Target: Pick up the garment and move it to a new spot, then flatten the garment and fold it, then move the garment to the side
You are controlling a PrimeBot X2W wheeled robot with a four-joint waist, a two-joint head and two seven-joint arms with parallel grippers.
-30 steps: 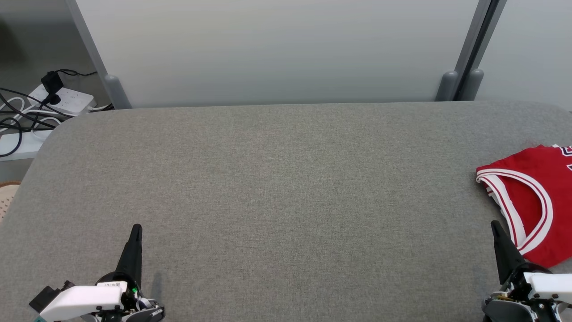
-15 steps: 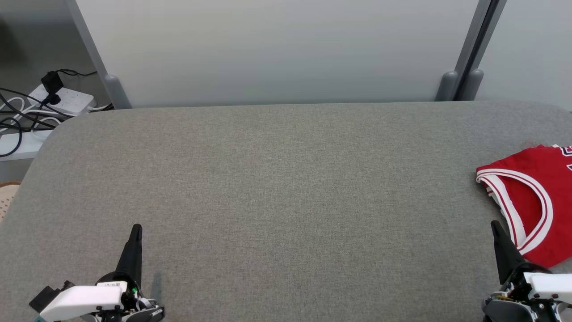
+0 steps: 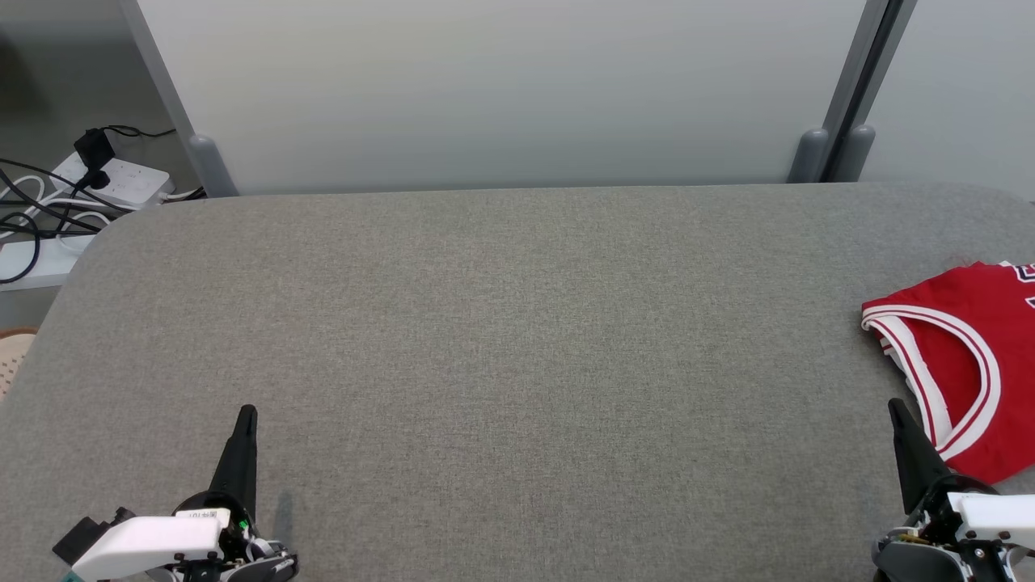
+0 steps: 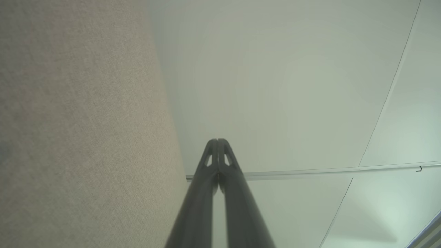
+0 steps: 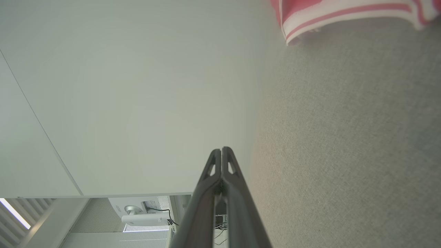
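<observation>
red garment (image 3: 974, 356), white-striped trim, crumpled

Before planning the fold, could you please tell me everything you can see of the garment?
The garment is a red sleeveless jersey of knit-looking cloth, with white-and-red striped trim round an opening. It lies loose on the grey table at the right, partly beyond the head view's edge. The shut right hand is beside it, seemingly apart.

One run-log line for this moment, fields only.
jersey: on table, far right, unheld | left gripper: jaws shut, empty | right gripper: jaws shut, empty, near jersey
</observation>
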